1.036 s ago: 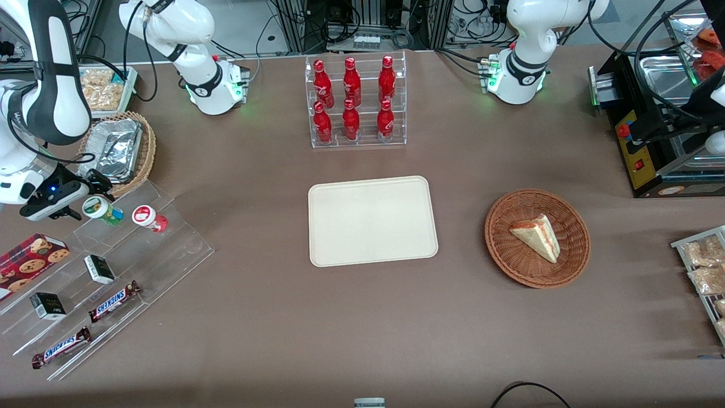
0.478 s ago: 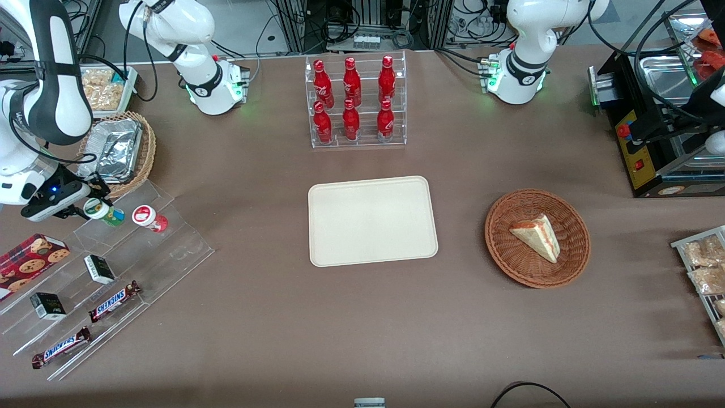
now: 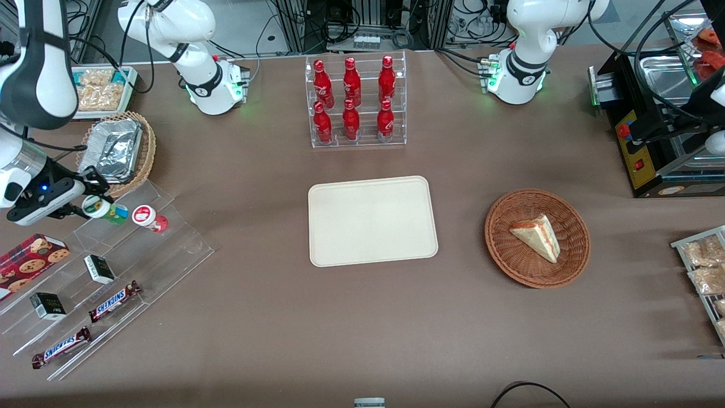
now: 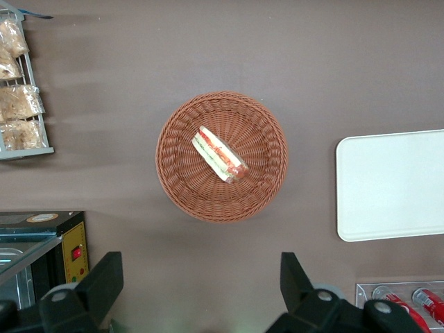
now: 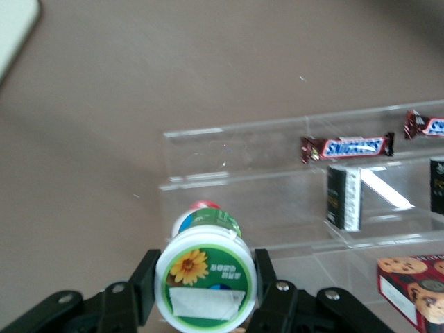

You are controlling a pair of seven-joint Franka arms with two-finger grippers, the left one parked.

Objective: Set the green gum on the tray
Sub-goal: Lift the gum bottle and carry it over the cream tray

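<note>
The green gum, a green canister with a white lid, is held tilted just above the top step of a clear acrylic display stand. My right gripper is shut on it at the lid end. In the right wrist view the black fingers press both sides of the gum's white lid, which bears a green sunflower label. The beige tray lies flat mid-table, well apart from the gum toward the parked arm's end. The tray also shows in the left wrist view, and a corner of it in the right wrist view.
A red canister lies near the gum, on the next step down. The lower steps hold Snickers bars and small dark boxes, the top step a cookie box. A foil-lined wicker basket stands close by. Also on the table are a bottle rack and a sandwich basket.
The right arm's upper links have swung outward and the wrist has shifted slightly toward the working arm's end. The green gum stays between the fingers at almost the same spot.
</note>
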